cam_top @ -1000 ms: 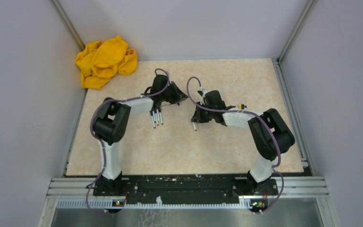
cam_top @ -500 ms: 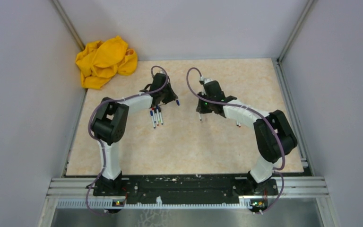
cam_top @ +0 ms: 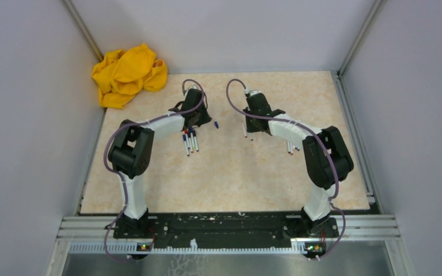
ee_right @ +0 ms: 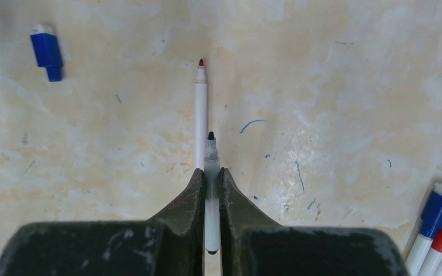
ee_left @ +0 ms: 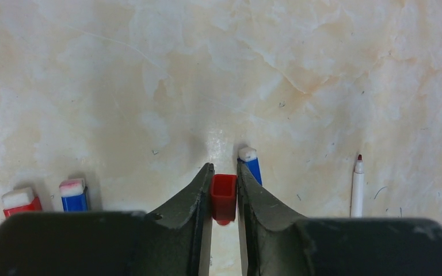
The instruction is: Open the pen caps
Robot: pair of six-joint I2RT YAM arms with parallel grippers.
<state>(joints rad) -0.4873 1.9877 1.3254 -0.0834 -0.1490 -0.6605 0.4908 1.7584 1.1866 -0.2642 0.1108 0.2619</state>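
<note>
I see my left jaws pinching a red pen cap (ee_left: 223, 198) over the marbled surface (ee_left: 149, 75). My right jaws are pressed onto an uncapped black-tipped pen (ee_right: 210, 150). A red-tipped pen (ee_right: 200, 109) lies just beside it, and a blue cap (ee_right: 46, 49) lies well apart.

The tabletop (ee_left: 322, 69) is glossy, marble-patterned beige with ink scuffs. The left fingers (ee_left: 190, 201) are matt black and faintly grainy, and the cap (ee_left: 224, 195) pinched between them is smooth red plastic. The pen (ee_right: 210, 172) between the right fingers (ee_right: 187, 201) has a smooth whitish plastic barrel. Beyond the left fingers lies crumpled yellow cloth (cam_top: 128, 73).
</note>
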